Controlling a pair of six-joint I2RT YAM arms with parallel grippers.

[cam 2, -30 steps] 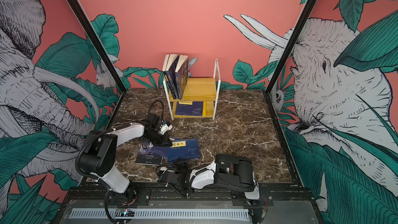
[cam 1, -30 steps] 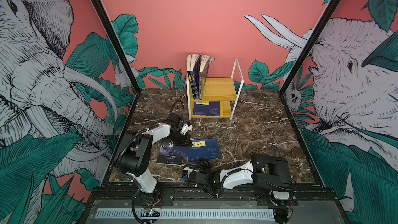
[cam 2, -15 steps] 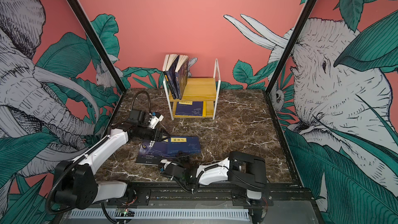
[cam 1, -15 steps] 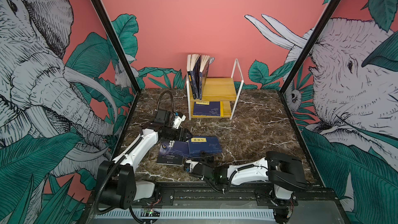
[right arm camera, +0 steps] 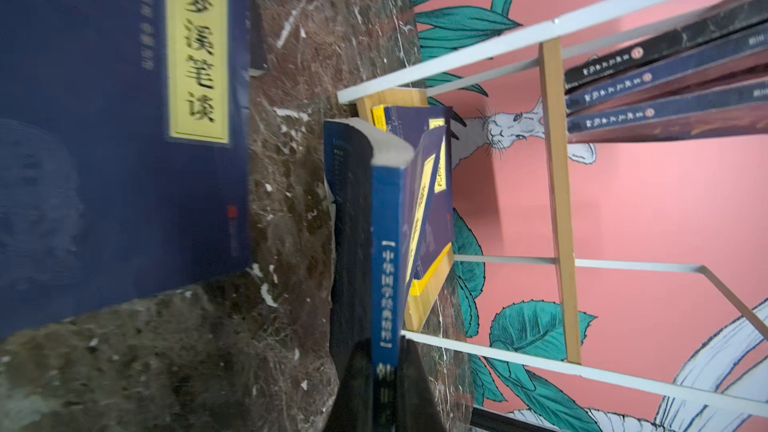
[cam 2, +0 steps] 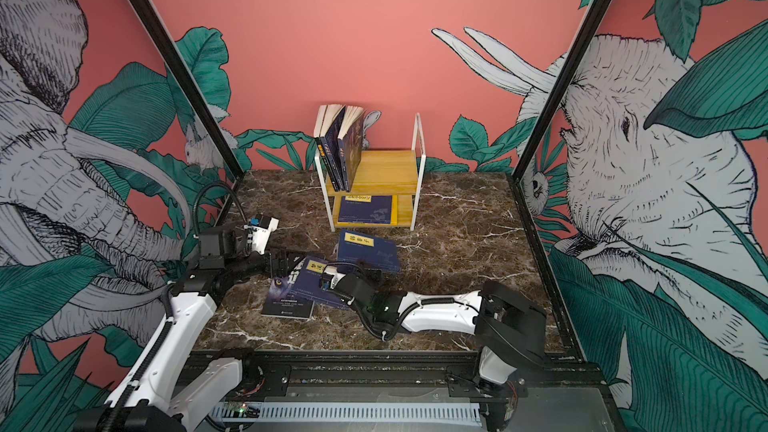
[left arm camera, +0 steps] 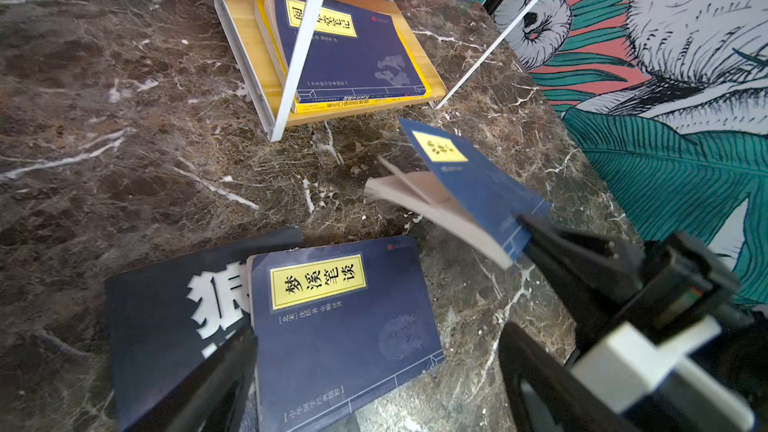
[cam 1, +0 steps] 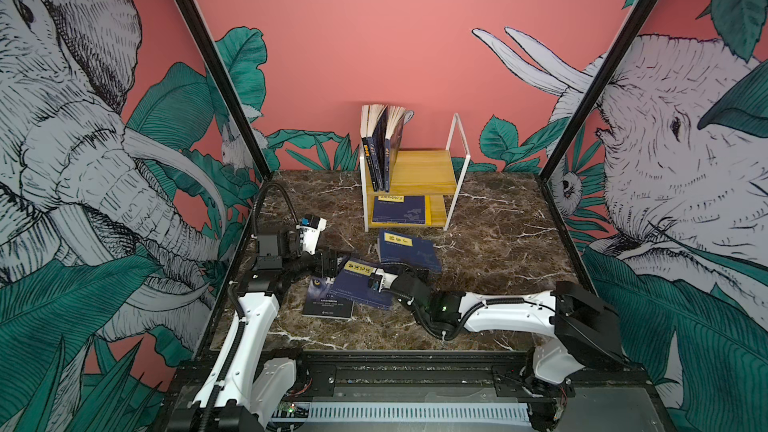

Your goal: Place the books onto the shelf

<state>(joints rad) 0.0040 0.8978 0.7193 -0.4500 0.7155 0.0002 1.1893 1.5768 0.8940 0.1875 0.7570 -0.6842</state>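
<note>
Roughly half done. Right hand [left arm camera: 525, 232] clamped on yellow-labelled navy paperback [cam 1: 409, 249], lifted near white-framed two-tier wooden shelf [cam 1: 419, 168]; left hand [cam 1: 330, 261] spread, empty — second navy paperback [left arm camera: 340, 326] and black wolf-eyed paperback [left arm camera: 166, 317] flat on marble bench [cam 1: 498, 243].

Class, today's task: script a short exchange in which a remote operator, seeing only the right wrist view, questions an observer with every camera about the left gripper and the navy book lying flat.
Operator: My right gripper is clamped on a navy book. What is the other arm doing?
Observer: The left gripper is open at the edge of the flat navy book, gripping nothing.
Operator: Is anything under that flat book?
Observer: Yes, a black wolf-eye book lies partly beneath it on the marble table.
</note>
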